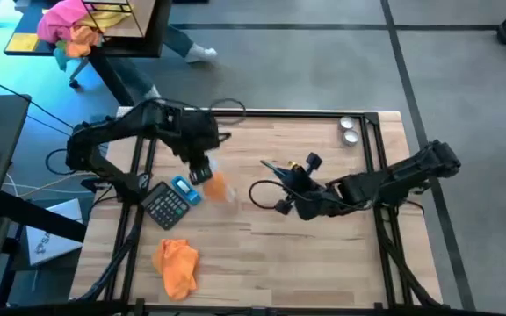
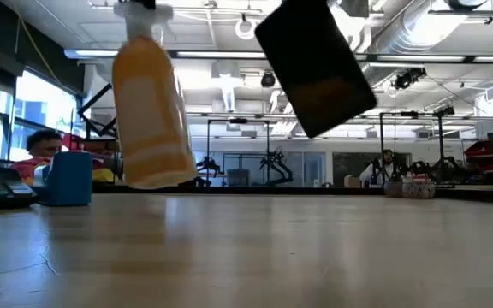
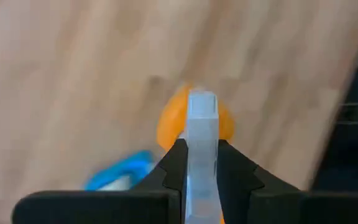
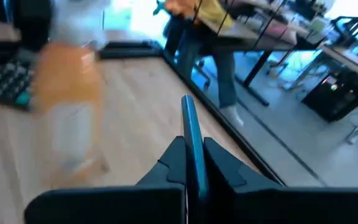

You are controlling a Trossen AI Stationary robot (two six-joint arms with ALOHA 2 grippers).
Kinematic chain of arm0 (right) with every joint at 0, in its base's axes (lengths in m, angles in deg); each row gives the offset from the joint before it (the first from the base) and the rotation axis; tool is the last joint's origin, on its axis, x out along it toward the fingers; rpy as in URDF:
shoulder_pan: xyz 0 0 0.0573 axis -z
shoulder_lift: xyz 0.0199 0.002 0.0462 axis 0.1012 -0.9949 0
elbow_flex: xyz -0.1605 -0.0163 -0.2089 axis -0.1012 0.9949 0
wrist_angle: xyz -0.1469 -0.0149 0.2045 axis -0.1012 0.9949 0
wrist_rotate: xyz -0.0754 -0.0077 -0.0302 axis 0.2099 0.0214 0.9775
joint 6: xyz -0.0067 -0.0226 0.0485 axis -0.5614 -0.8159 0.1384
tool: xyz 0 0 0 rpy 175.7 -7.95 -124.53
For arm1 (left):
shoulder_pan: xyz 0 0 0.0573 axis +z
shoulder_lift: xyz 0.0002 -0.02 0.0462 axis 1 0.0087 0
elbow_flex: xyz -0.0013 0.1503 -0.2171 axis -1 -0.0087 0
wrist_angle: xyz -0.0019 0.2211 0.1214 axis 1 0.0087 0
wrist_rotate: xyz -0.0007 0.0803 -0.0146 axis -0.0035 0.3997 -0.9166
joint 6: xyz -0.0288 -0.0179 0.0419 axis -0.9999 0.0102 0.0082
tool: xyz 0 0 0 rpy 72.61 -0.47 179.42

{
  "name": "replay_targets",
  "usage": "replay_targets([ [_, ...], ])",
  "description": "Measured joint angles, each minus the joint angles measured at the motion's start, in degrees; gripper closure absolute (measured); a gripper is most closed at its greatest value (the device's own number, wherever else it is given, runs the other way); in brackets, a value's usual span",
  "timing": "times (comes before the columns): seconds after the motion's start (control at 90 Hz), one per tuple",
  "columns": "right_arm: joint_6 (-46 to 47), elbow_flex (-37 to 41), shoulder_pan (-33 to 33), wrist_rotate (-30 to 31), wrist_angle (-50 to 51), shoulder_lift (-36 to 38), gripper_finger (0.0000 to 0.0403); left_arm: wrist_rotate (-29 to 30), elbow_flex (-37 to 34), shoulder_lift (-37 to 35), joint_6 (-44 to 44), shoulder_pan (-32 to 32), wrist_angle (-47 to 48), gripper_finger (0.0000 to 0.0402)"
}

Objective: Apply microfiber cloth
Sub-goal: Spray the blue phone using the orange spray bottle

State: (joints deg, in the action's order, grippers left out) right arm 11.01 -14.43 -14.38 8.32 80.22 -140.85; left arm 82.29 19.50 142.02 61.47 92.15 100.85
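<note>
The microfiber cloth (image 1: 176, 267) lies crumpled and free on the table (image 1: 323, 263), toward the near edge from the left tool (image 1: 201, 172), on the near side of the calculator (image 1: 166, 204). That nearer tool is clamped on a spray bottle (image 1: 217, 185). The right tool (image 1: 275, 184), farther off, grips a thin dark slab (image 4: 191, 149).

I see a plain bright-orange cloth (image 1: 176, 267) on the pale wood-grain table (image 1: 262, 254), a dark grey calculator (image 1: 164, 204) beside a blue tape dispenser, a clear bottle (image 1: 218, 186) of orange liquid in my black left tool (image 1: 202, 172), and a thin dark slab (image 1: 268, 193) in my black right tool (image 1: 281, 186).
</note>
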Motion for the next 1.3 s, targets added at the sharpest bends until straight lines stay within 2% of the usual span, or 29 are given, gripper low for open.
replay_targets([
  [0.089,4.96,0.0,0.34,3.36,-1.79,-1.6,0.0403,-1.93,0.0,0.67,-4.46,-3.78,-2.08,0.0369],
  [0.233,9.46,0.0,-0.06,9.09,-5.99,-4.9,0.0403,-1.46,0.0,2.25,-14.25,-6.86,-2.0,0.037],
  [0.322,7.88,0.0,-0.26,8.2,-10.03,-7.25,0.0403,-1.05,0.0,3.42,-18.96,-7.63,-2.39,0.037],
  [0.444,4.61,0.0,-0.05,7.11,-16.27,-9.09,0.0403,0.73,0.12,5.19,-20.06,-8.06,-2.92,0.037],
  [0.567,3.13,0.0,0.03,7.07,-17.87,-9.86,0.0403,2.71,0.31,6.59,-22.46,-8.13,-4.98,0.0365],
  [0.8,3.04,0.0,-0.48,6.82,-16.56,-9.81,0.0403,-3.55,-0.07,7.3,-21.04,-8.21,-14.26,0.0334],
  [1.067,1.54,0.0,-1.21,6.31,-16.32,-8.74,0.0403,-5.68,0.02,7.11,-20.82,-8.17,-14.2,0.0297],
  [1.211,-0.5,0.0,-2.52,6.7,-12.79,-6.31,0.0403,-10.9,0.02,6.0,-14.55,-8.86,-14.06,0.0291],
  [1.244,-0.78,0.0,-2.96,6.64,-11.61,-5.34,0.0403,-10.52,0.02,5.45,-13.01,-9.58,-13.88,0.0292],
  [1.3,-2.0,0.0,-3.7,5.38,-9.7,-3.37,0.0403,-6.16,0.02,4.58,-10.75,-11.57,-12.78,0.0294],
])
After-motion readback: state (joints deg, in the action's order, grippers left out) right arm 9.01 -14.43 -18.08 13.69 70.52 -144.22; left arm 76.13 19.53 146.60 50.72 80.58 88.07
